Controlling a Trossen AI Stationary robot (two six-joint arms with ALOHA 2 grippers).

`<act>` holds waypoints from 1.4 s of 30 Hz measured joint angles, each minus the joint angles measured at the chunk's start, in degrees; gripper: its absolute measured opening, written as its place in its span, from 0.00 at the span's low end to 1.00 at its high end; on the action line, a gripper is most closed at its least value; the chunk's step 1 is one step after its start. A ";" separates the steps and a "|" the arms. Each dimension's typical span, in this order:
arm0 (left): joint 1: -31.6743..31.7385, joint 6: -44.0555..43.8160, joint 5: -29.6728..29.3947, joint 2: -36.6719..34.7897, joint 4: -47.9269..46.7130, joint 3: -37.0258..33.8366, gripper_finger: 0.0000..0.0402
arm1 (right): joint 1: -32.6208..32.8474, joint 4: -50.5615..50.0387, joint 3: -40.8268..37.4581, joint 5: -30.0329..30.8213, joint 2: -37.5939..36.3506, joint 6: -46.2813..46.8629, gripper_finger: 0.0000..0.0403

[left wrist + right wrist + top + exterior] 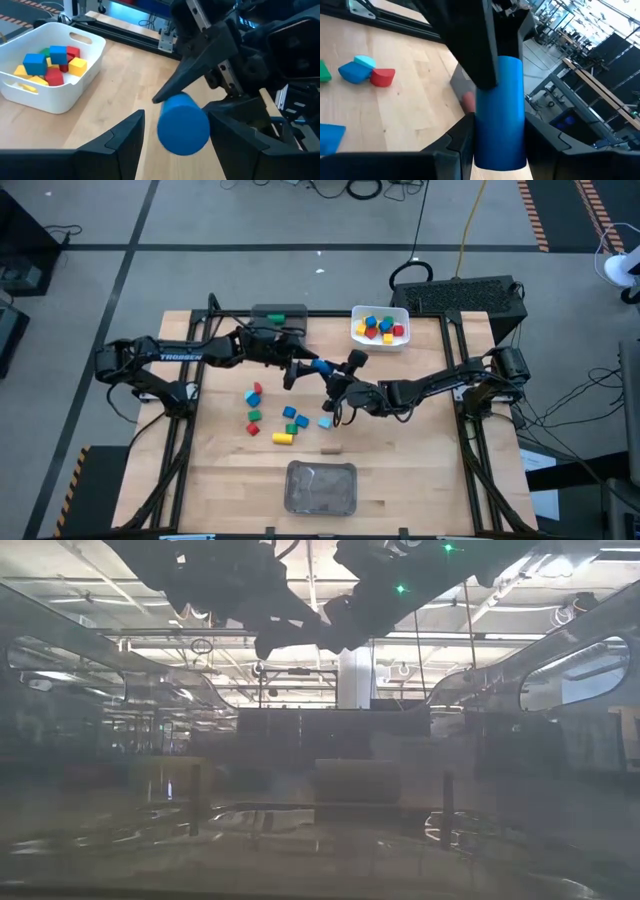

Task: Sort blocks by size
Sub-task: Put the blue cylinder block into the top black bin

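Blue cylinder (320,367) at frame centre above table (400,460), long axis spanning right gripper (330,376), clamped on it, and left gripper (300,366), fingers apart around its far end.

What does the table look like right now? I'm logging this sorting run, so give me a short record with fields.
held item: blue cylinder, above mid-table
right gripper: shut on the blue cylinder's end
left gripper: fingers either side of the cylinder's other end; contact unclear
white bin: far side, holds red, yellow, blue and green blocks
loose blocks: scattered at centre-left of the table
tan block: lies apart, near the grey tray
grey tray: near edge
handover: looks under way between arms
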 joint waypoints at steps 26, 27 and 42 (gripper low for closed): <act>-0.23 0.16 0.46 1.80 3.22 0.00 0.34 | -0.12 1.06 -0.09 0.15 0.00 -1.54 0.32; -0.23 0.20 0.46 1.80 3.24 0.00 0.34 | -0.12 1.07 -0.09 0.15 0.00 -1.53 0.33; 4.75 3.34 -6.63 1.39 -0.71 0.00 0.34 | 0.19 -10.44 -0.04 3.89 0.00 22.39 0.52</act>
